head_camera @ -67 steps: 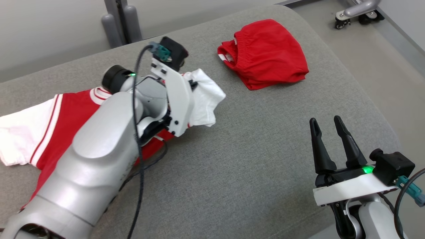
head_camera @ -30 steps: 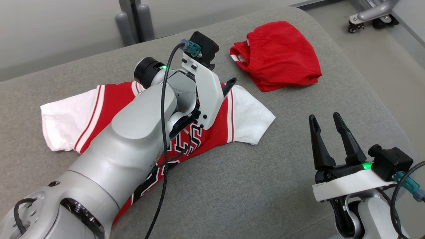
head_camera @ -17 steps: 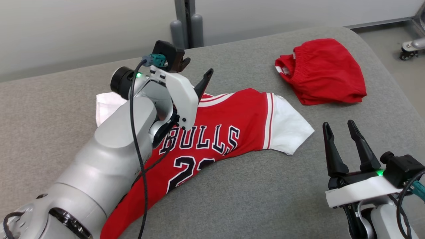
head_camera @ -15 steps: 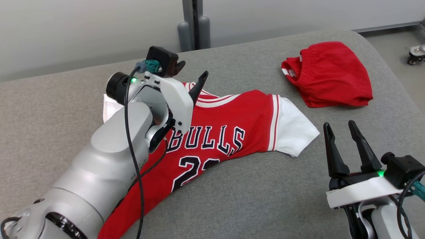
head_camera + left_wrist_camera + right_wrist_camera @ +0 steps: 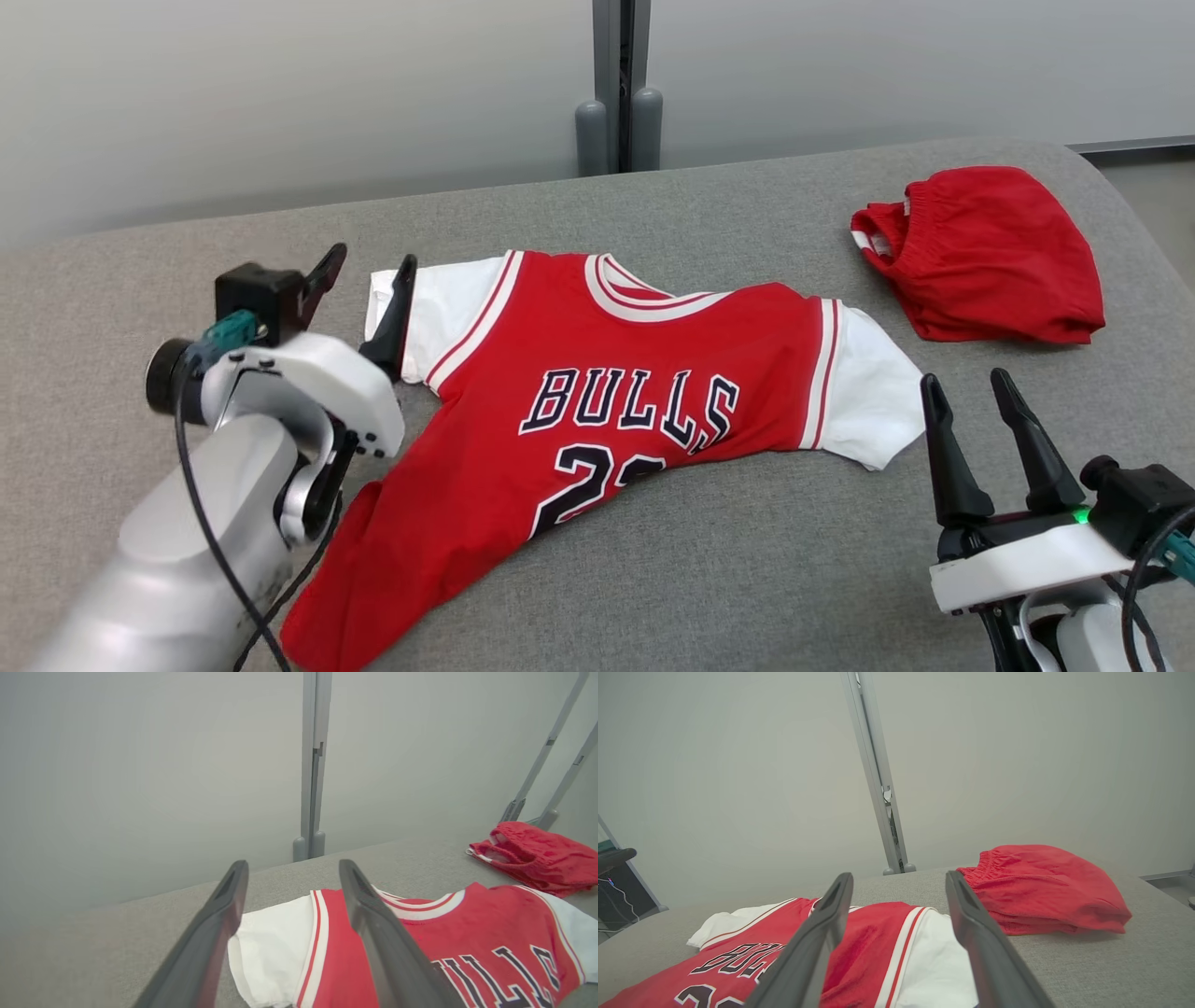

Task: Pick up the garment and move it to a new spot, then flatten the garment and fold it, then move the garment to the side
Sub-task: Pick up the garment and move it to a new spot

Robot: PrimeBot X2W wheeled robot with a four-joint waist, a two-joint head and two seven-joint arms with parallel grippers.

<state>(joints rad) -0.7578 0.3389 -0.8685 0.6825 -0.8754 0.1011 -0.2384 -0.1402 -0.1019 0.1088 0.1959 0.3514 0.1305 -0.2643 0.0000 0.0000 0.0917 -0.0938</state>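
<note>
The garment point(image 5: 597, 392) is a red BULLS jersey with white sleeves, lying front-up and mostly spread on the grey cushioned surface point(image 5: 747, 560); its lower part bunches toward the bottom left. My left gripper point(image 5: 364, 271) hangs open just left of the jersey's white left sleeve, holding nothing; in the left wrist view the garment point(image 5: 420, 947) lies below the open left gripper point(image 5: 292, 877). My right gripper point(image 5: 966, 392) stands open at the lower right, beside the right sleeve, empty. In the right wrist view the garment point(image 5: 887, 947) lies under the open right gripper point(image 5: 899, 882).
A pair of red shorts point(image 5: 980, 252) lies crumpled at the back right of the surface, also seen as red shorts point(image 5: 1041, 889) and red shorts point(image 5: 537, 856). A grey post point(image 5: 618, 89) stands against the wall behind. The surface curves off at the right edge.
The left gripper let go of the jersey and drew back to the left, now clear of it. The jersey lies spread, logo up. The head camera has turned; the right gripper has shifted level.
</note>
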